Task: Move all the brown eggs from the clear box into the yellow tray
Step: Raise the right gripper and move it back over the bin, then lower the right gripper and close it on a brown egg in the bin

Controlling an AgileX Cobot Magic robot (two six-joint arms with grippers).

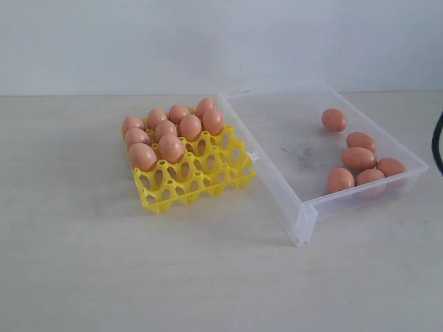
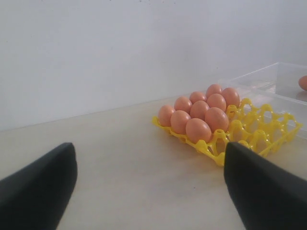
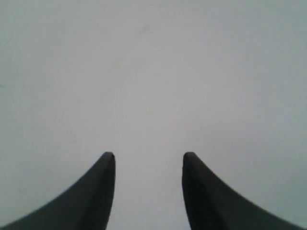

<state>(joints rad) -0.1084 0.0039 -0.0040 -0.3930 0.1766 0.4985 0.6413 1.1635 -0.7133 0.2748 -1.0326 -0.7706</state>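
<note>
Site type: robot test lab / demo bench, indoor. Evidence: plain pale wood-grain counter (image 1: 83,277) set against flat white wall (image 1: 208,41), lighting even and diffuse w/ soft shadows. Props laid out as a set exercise: yellow tray (image 1: 201,176) part-filled w/ brown eggs (image 1: 166,130), clear box (image 1: 304,221) just beside it. Robot hardware in shot: left end effector (image 2: 149,146) & right end effector (image 3: 149,154), both black, two-fingered, framing the wrist views
</note>
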